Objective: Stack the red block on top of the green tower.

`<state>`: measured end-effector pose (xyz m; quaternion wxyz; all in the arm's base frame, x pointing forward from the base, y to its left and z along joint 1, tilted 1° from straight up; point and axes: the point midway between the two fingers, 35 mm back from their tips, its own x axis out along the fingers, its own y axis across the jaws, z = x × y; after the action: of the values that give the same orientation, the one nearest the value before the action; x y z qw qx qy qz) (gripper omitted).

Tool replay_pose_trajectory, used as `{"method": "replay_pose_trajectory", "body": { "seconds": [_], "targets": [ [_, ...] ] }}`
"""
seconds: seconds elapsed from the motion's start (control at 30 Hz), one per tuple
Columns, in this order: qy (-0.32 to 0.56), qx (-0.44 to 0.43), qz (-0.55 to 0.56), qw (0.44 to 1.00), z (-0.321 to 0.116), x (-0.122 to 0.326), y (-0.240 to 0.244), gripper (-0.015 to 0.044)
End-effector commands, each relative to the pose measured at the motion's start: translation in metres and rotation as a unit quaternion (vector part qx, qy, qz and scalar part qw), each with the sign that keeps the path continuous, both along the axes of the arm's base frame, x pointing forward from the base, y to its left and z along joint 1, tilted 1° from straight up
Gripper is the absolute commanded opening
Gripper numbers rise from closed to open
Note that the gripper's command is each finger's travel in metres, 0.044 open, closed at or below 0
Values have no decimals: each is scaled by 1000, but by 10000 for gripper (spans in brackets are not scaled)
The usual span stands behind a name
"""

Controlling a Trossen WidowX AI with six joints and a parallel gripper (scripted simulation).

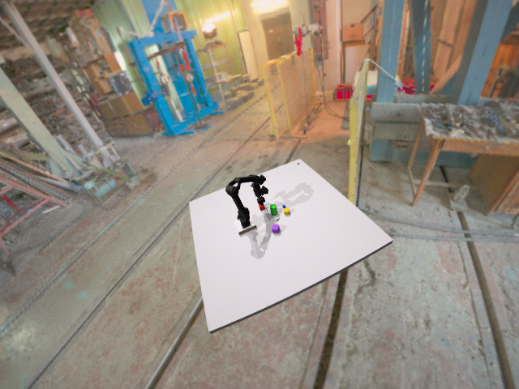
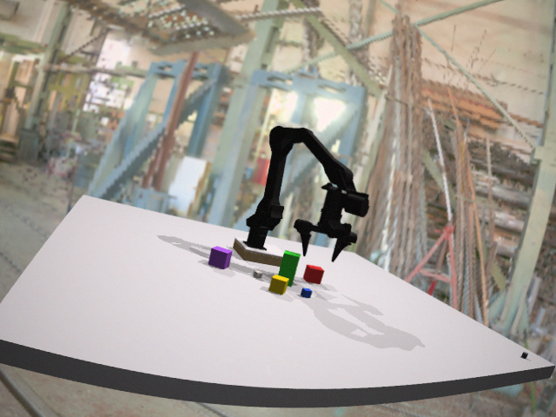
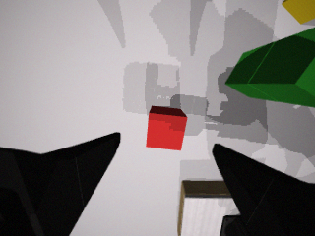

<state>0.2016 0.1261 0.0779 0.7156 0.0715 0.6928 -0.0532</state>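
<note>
My gripper (image 2: 321, 250) hangs above the flat white table (image 2: 135, 323), fingers pointing down and spread wide with nothing between them. The small red cube block (image 3: 166, 128) sits on the table directly below the gap between my fingertips, clear of both, resting flat and untouched. In the exterior view the same red block (image 2: 313, 274) lies just under the gripper, with an air gap between the tips and its top face. The tall green rectangular tower (image 2: 288, 267) stands upright just beside the red block, off to one side of my gripper, not touching it; in the wrist view it (image 3: 278, 74) fills the upper right corner. A yellow cube (image 2: 279, 284) and a small blue piece (image 2: 306, 292) lie beyond the tower, away from my gripper. A purple cube (image 2: 220, 257) sits well apart, near my base plate (image 2: 255, 255).
</note>
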Motion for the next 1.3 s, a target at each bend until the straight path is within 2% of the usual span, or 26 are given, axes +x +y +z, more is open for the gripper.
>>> {"method": "replay_pose_trajectory", "body": {
  "seconds": [0.0, 1.27],
  "targets": [
    [5, 0, 2, 1000, -13, -2, 0, 440],
    [5, 0, 2, 1000, -63, -1, 1, 440]
  ]
}}
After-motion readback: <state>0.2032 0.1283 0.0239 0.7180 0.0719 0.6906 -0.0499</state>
